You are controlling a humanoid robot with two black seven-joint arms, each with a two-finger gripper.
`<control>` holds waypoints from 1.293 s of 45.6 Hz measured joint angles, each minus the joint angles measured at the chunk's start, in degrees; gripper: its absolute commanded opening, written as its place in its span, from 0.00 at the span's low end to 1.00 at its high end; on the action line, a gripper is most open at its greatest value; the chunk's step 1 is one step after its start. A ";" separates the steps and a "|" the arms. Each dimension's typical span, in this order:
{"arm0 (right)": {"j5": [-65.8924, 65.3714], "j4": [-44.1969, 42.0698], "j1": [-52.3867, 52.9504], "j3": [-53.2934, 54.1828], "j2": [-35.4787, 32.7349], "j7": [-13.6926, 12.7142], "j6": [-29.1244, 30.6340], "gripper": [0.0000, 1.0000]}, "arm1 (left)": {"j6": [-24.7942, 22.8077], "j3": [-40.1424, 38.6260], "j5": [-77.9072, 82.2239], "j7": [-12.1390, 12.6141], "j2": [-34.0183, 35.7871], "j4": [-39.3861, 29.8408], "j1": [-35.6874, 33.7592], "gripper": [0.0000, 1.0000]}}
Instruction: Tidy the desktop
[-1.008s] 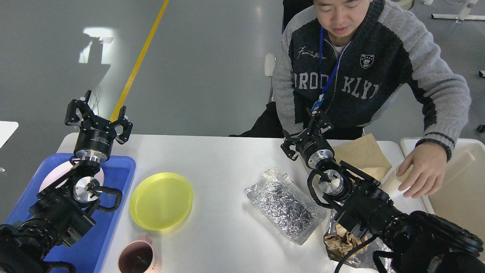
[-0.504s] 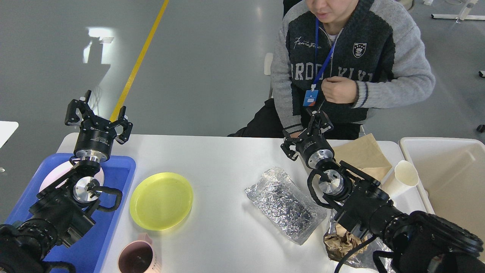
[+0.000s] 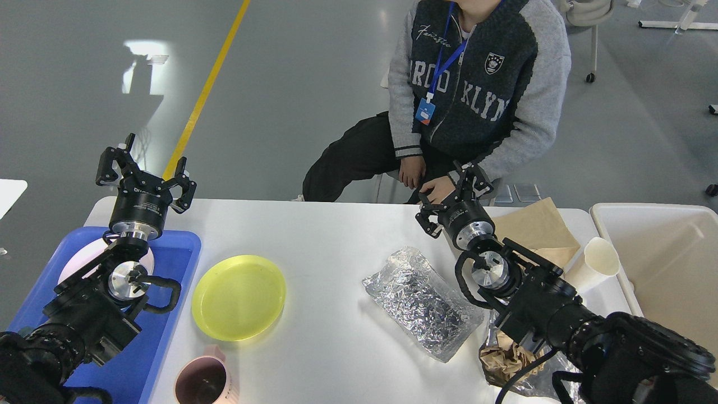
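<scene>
Since a second ago the seated person [image 3: 471,84] has drawn back from the worktop [image 3: 336,235], lifting the arm off the far right corner, where a white paper cup [image 3: 597,261] now lies on its side; both arms and every other item have kept their places.

That white worktop fills the lower middle of the view, running from the blue tray [image 3: 179,252] on the left to the cream bin [image 3: 662,258] on the right. On it, left of centre, lies a yellow plate [image 3: 238,296], just beside the tray. A pink mug [image 3: 203,382] stands near the front edge below the plate. Right of centre a crinkled silver foil bag [image 3: 420,303] lies flat. At the far right a brown paper bag [image 3: 538,227] lies behind the right arm, and crumpled brown paper [image 3: 502,359] sits at the front right, partly hidden by that arm. A white plate [image 3: 84,258] lies in the tray, partly covered by the left arm.

My left hand [image 3: 147,171] hovers above the tray's far edge, fingers spread wide, holding nothing. My right hand [image 3: 455,193] hangs over the worktop's far edge, fingers apart and empty, close to the person's hands.
</scene>
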 measured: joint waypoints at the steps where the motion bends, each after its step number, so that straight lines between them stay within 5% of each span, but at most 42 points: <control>1: 0.00 0.00 0.00 0.00 0.00 0.00 0.00 1.00 | 0.00 -0.02 0.00 0.00 0.00 0.00 0.00 0.97; 59: 0.00 -0.02 0.00 0.00 -0.06 0.00 0.00 1.00 | 0.00 -0.03 -0.08 -0.05 0.00 0.00 0.00 0.97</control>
